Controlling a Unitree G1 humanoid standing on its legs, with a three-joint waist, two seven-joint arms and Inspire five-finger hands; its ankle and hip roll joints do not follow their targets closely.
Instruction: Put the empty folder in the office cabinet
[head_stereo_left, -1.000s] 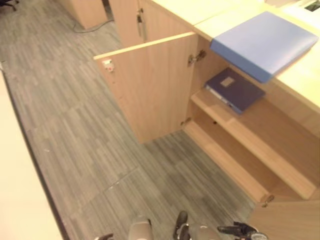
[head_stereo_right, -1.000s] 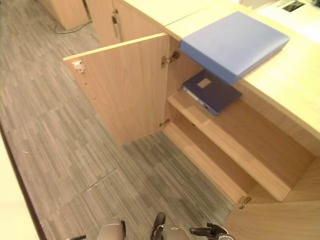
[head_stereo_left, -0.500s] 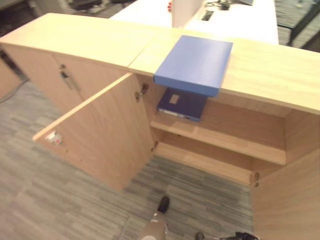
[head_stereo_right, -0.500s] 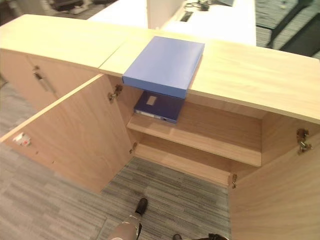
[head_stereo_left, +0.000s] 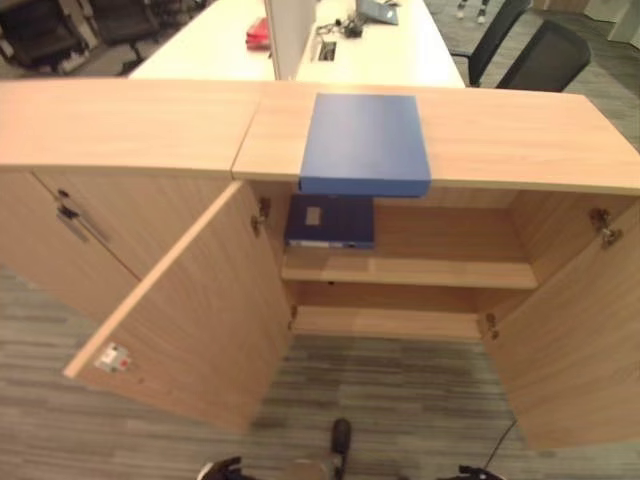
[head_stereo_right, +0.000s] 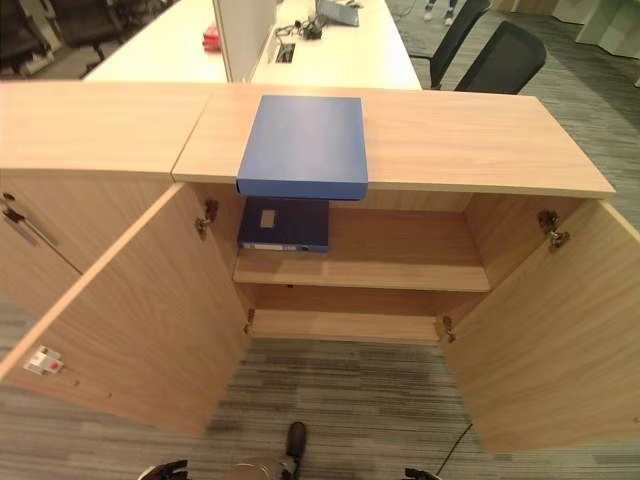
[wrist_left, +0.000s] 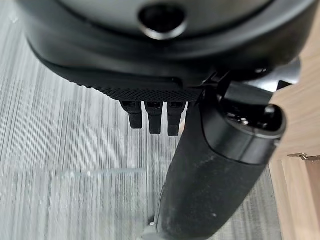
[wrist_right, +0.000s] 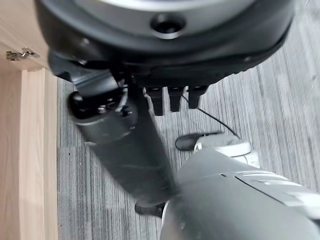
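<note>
Overhead, blue folder (head_stereo_right: 303, 143) overhangs the open cabinet (head_stereo_right: 360, 265) edge; both hands (wrist_left: 150, 85) (wrist_right: 170, 60) hang relaxed, empty.

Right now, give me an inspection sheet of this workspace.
Surface: cabinet top, wood, holds the blue folder lying flat, its front edge past the top's edge.
Job's things: cabinet with both doors open; upper shelf holds a dark folder at its left end.
Clutter: nothing seen.
Hands: left hand and right hand hang over the floor, fingers straight, holding nothing.
Cables: a thin black one on the carpet by the right door, others on the desk behind.
Surroundings: white desk and office chairs behind; grey carpet.
</note>
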